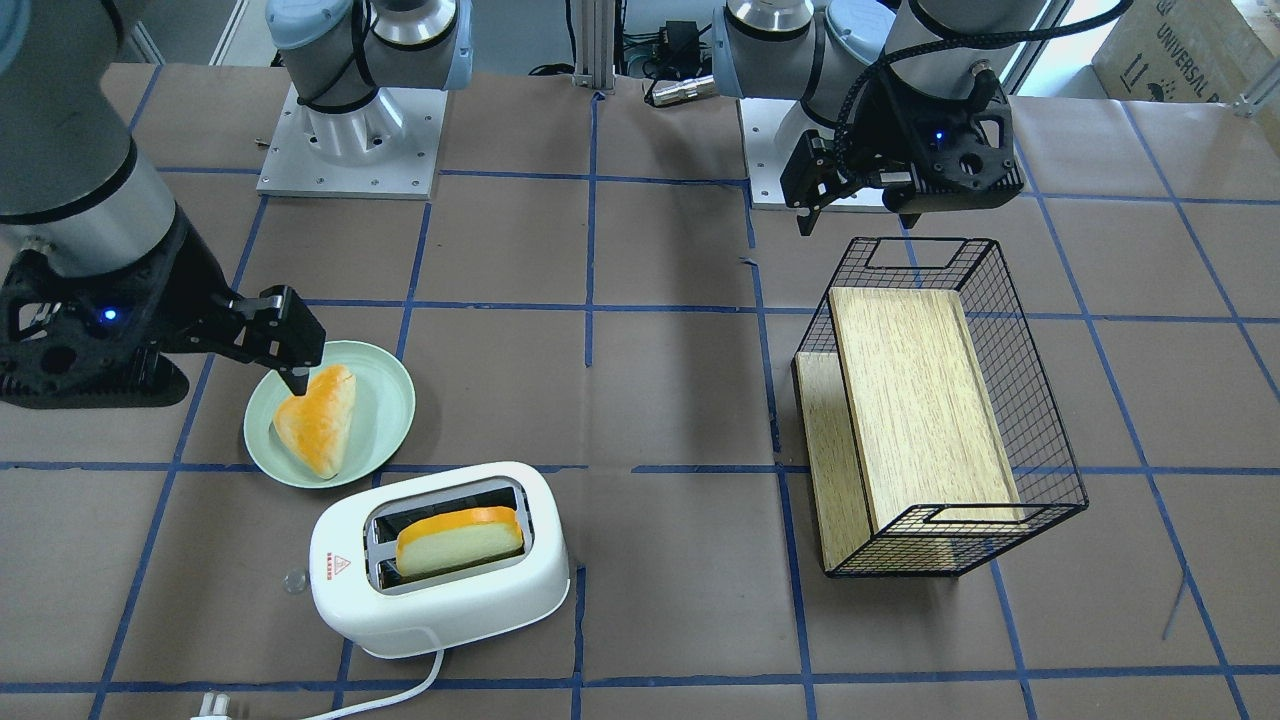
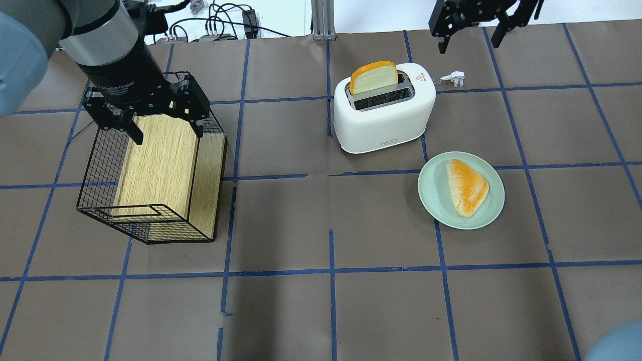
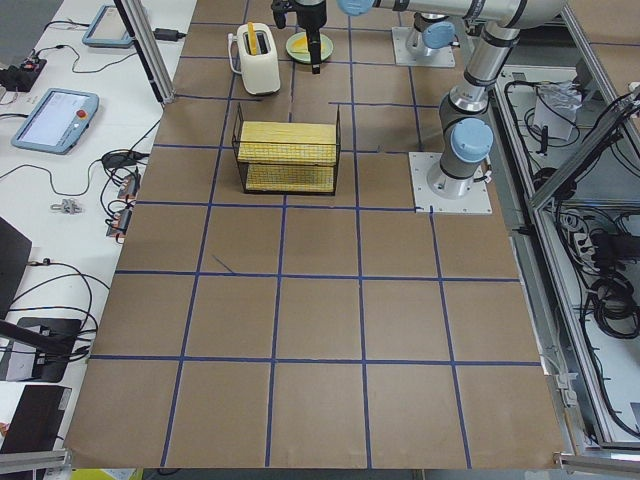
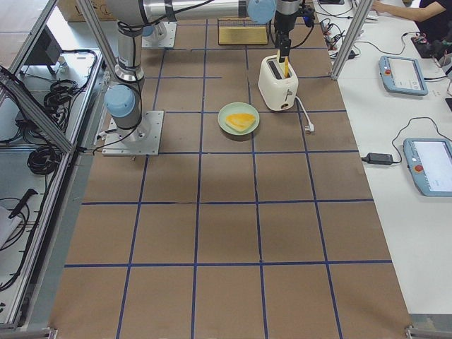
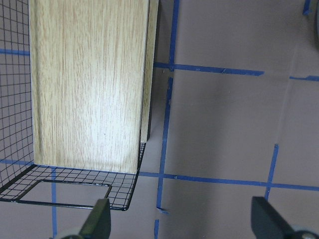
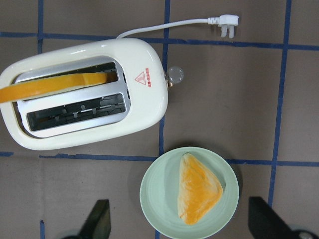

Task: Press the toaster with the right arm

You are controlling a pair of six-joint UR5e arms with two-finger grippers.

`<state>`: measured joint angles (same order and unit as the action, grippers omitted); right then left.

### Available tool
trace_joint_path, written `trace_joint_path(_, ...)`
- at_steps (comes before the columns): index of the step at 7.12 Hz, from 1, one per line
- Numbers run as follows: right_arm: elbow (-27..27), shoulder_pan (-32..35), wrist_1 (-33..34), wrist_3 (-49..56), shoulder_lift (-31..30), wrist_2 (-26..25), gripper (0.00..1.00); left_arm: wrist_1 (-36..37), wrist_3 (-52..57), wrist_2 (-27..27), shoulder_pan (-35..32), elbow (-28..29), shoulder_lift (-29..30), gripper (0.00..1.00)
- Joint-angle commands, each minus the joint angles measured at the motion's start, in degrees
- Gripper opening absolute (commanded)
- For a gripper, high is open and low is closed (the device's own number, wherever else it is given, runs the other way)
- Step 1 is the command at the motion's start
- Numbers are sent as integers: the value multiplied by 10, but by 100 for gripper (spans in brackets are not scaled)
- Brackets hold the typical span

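Toaster (image 6: 145, 102) lever knob (image 6: 175, 74) lies nearly straight below right gripper (image 6: 182, 224), short of the plate (image 6: 149, 185).
Gripper spread wide, empty; toaster's long axis parallels its finger line, knob end nearest gripper centre.

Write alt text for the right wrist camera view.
From above, a white toaster holds a bread slice in one slot, the other empty, its plug lying loose on the table. Below it, a green plate carries a triangular pastry, framed by the open right gripper.
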<state>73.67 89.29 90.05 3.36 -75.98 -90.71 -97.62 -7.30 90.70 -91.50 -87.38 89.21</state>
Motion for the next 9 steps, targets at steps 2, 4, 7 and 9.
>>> trace_joint_path(2,134,-9,35,-2,-93,-1,99,0,0,0,0,-1,0,100)
trace_joint_path(4,136,-8,28,-4,-97,-1,99,1,0,0,0,-1,0,100)
trace_joint_path(7,142,-8,28,-2,-104,-2,99,0,0,0,0,-1,0,100)
trace_joint_path(9,142,-8,29,-1,-103,-3,99,0,0,0,0,0,0,100)
